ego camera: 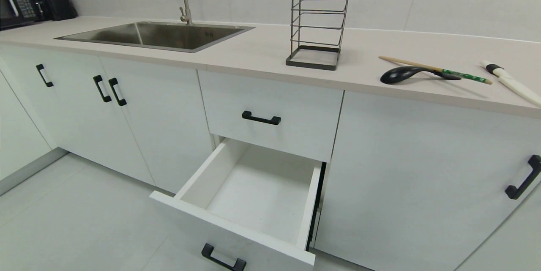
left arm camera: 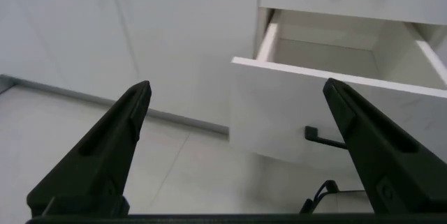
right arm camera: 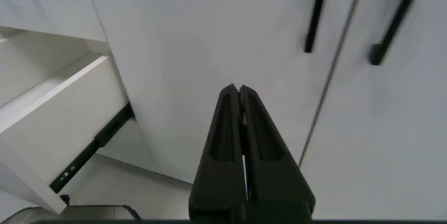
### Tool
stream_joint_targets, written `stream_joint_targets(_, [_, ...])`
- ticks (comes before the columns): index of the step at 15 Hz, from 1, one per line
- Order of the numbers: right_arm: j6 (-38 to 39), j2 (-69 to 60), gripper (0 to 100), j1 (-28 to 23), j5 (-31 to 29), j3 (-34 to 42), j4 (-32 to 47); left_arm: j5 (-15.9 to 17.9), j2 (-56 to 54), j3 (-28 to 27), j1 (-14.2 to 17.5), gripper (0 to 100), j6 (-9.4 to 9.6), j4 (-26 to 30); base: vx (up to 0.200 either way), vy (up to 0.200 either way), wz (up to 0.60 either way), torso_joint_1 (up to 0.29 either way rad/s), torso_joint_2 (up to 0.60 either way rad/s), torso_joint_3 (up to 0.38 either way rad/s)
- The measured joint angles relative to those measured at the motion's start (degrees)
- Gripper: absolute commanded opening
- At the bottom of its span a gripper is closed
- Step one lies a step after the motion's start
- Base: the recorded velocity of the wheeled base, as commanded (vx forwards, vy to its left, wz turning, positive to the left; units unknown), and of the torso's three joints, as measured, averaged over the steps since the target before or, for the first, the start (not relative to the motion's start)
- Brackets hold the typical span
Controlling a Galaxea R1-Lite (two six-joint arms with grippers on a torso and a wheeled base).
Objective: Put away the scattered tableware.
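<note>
The black spoon [ego camera: 399, 75], chopsticks [ego camera: 435, 69] and knife [ego camera: 513, 84] lie along the desk's [ego camera: 262, 51] right front edge, above the right end effector [right arm camera: 239, 91], pressed together before the cabinet doors [right arm camera: 209, 35] and probably nearer than the spread left end effector [left arm camera: 237, 88] facing the open drawer [ego camera: 253, 190].

At the right of your head view, a black spoon [ego camera: 397, 75] lies flat on the table, its handle meeting a green-tipped wooden chopstick [ego camera: 422, 67]. A white, black-banded knife [ego camera: 517, 87] lies near the frame's right edge.
</note>
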State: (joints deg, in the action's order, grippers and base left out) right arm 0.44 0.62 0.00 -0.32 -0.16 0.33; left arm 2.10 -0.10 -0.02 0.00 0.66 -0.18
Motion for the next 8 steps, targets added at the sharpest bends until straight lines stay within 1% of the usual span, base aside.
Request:
stream_joint_targets(1, [0.0, 0.0, 0, 0.0, -0.04, 0.0, 0.0, 0.0, 0.0, 0.0, 0.0, 100, 0.0, 0.0, 0.0, 0.0, 0.0, 0.0, 0.0, 0.0])
stream_joint_targets(4, [0.07, 0.0, 0, 0.0, 0.0, -0.02, 0.0, -0.02, 0.0, 0.02, 0.0, 100, 0.02, 0.05, 0.2, 0.0, 0.0, -0.001, 0.0, 0.004])
stream_joint_targets(8, [0.05, 0.01, 0, 0.0, -0.01, 0.0, 0.02, -0.16, 0.0, 0.02, 0.0, 100, -0.04, 0.02, 0.0, 0.0, 0.0, 0.0, 0.0, 0.0])
